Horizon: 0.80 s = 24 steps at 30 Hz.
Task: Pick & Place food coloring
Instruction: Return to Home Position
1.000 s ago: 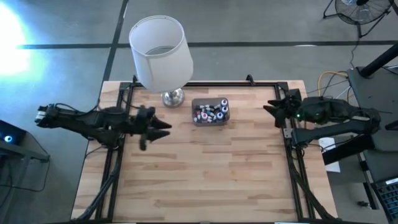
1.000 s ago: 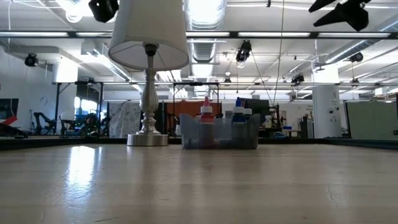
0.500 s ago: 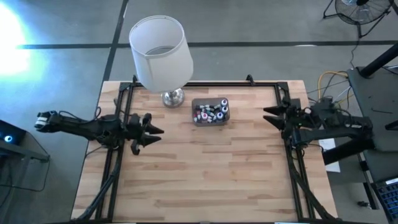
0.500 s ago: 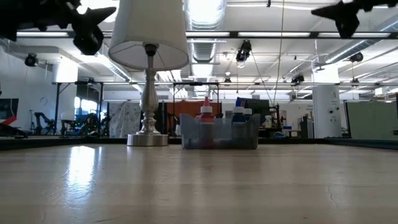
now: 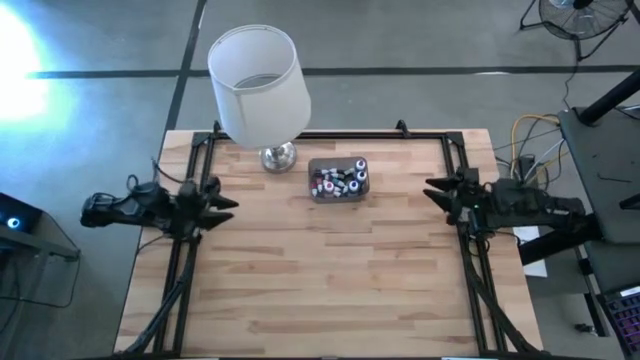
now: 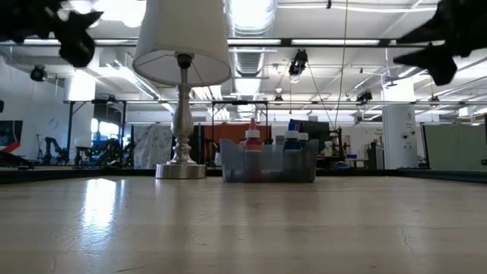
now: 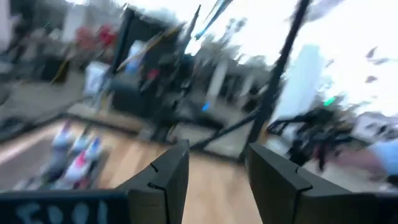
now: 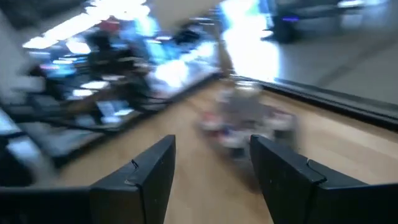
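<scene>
The food coloring bottles (image 5: pixel 340 180), red, blue, dark and whitish, stand and lie in a translucent grey box (image 5: pixel 314 193) at the far middle of the table; the low view shows the bottles (image 6: pixel 253 143) sticking up above the box wall (image 6: pixel 268 167). My left gripper (image 5: pixel 226 207) is open above the table's left edge, raised, holding nothing; its fingers (image 7: pixel 165 177) show apart in the left wrist view. My right gripper (image 5: pixel 433 189) is open at the right edge, also raised and holding nothing, with its fingers (image 8: pixel 146 168) apart in the right wrist view.
A lamp with a white shade (image 5: pixel 256 82) and chrome base (image 5: pixel 278 156) stands left of the box, at the far edge. A black frame rail (image 5: pixel 460 170) runs round the table. The wooden top (image 5: pixel 320 280) spreads bare in front of the box.
My left arm has pulled back. My left gripper has moved from beside the box toward the table's left edge. My right gripper has stayed near the right edge and sunk lower in the low view. Both stay open. The bottles and box have not moved.
</scene>
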Available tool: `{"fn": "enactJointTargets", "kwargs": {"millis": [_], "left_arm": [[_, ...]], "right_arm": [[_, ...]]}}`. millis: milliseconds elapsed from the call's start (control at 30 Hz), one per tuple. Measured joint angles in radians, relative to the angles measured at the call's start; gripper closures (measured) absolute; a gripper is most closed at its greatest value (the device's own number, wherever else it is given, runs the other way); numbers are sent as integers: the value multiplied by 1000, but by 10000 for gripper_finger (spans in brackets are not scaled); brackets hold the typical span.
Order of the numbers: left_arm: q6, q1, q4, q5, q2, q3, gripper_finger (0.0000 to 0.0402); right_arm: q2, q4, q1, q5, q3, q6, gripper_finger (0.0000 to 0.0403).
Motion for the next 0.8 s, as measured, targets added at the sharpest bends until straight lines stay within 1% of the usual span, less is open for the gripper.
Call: {"fn": "enactJointTargets", "kwargs": {"millis": [67,133,233,367,500,567,633,733,800], "left_arm": [[-8,2,-22,-34,-13,-28,266],[-65,2,-1,-42,-14,-38,266],[-117,2,1,-42,5,-64,266],[-123,2,0,-37,27,-105,266],[-123,2,-14,-34,36,-167,266],[-122,2,18,-32,34,-199,266],[-116,13,79,6,30,-222,266],[-116,28,81,18,-10,-223,266],[-116,51,79,21,-14,-223,266]], "right_arm": [[0,-88,-1,101,1,11,202],[2,-153,0,196,-12,44,202],[1,-213,-1,271,-24,65,202],[-11,-221,0,273,-17,65,202],[-19,-215,2,277,43,65,202],[-3,-209,2,277,66,66,202],[5,-210,2,277,87,66,202],[13,-208,2,277,113,66,202],[13,-208,2,277,122,66,202]]}}
